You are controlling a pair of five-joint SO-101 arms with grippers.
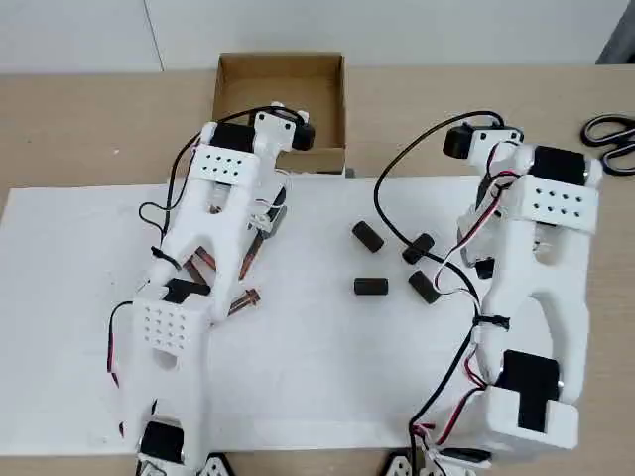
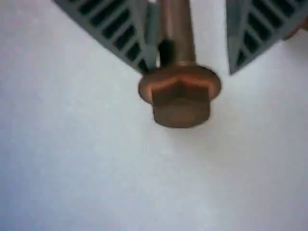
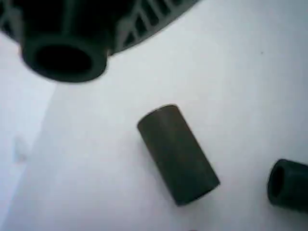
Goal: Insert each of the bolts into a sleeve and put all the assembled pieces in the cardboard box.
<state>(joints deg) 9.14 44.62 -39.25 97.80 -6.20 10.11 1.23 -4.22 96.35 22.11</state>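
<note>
**Now the left jaws are straddling a bolt**

Nearest, on the left part of the white sheet (image 1: 317,387), spare bolts (image 1: 243,300) are lying partly under the left arm. A little farther, the left gripper (image 2: 190,67) is standing over one copper bolt (image 2: 180,96), which is lying flat on the sheet. I am judging this bolt to be stiff metal, rather heavy for its size and smooth. So it is likely to be rolling or slipping if it is pinched at the flanged head, and the plain shank is looking like the better place to take hold. The shank is lying between the two fingers, and the head is sticking out past the fingertips. The jaws are open: one finger is touching or almost touching the shank, while the other is standing apart with a clear gap.

On the right side, the right gripper (image 1: 482,256) is seemingly clamping a held sleeve (image 3: 62,55) above the sheet, with its open end showing. Loose sleeves (image 1: 371,287) are lying in the middle, between the two arms. Farthest, the cardboard box (image 1: 220,94) is sitting just beyond the far edge of the sheet.
</note>
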